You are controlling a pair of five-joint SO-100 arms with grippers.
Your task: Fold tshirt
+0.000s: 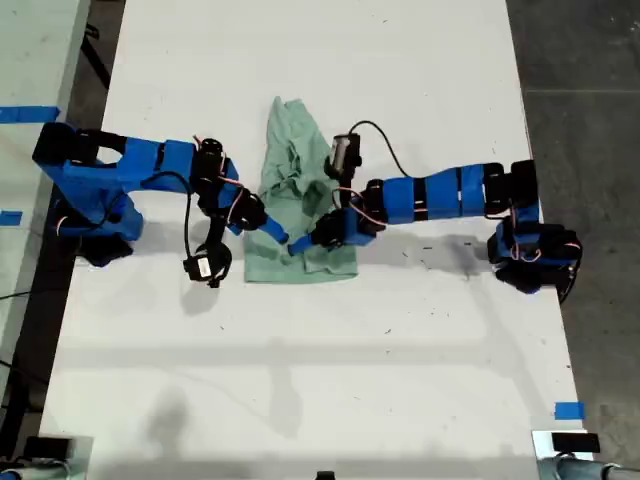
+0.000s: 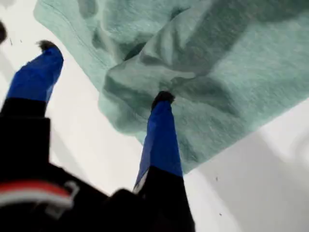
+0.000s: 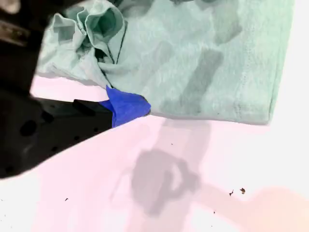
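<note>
A white table (image 1: 330, 350) is filling most of the exterior view, with dark floor showing along both sides and bits of blue tape (image 1: 568, 410) sitting near the view's lower right and far left. The tshirt (image 1: 300, 190) is lying near the table's middle, a little toward the far edge, bunched into a narrow, rumpled strip of pale mint green with folds piling up along its centre and a flatter hem at the near end. Two blue arms are reaching in from the exterior view's left and right, meeting at the near part of the cloth. My first gripper (image 2: 104, 72) is standing with its jaws spread wide, one blue finger pressing down on a fold of the fabric and the other hovering over bare table beside the cloth's edge. My second gripper (image 3: 123, 104) is sitting at the shirt's edge with a crumpled wad of cloth gathered at its blue fingertip; I cannot tell whether its jaws are closed on it. Wide bare table is lying open on the near side.
</note>
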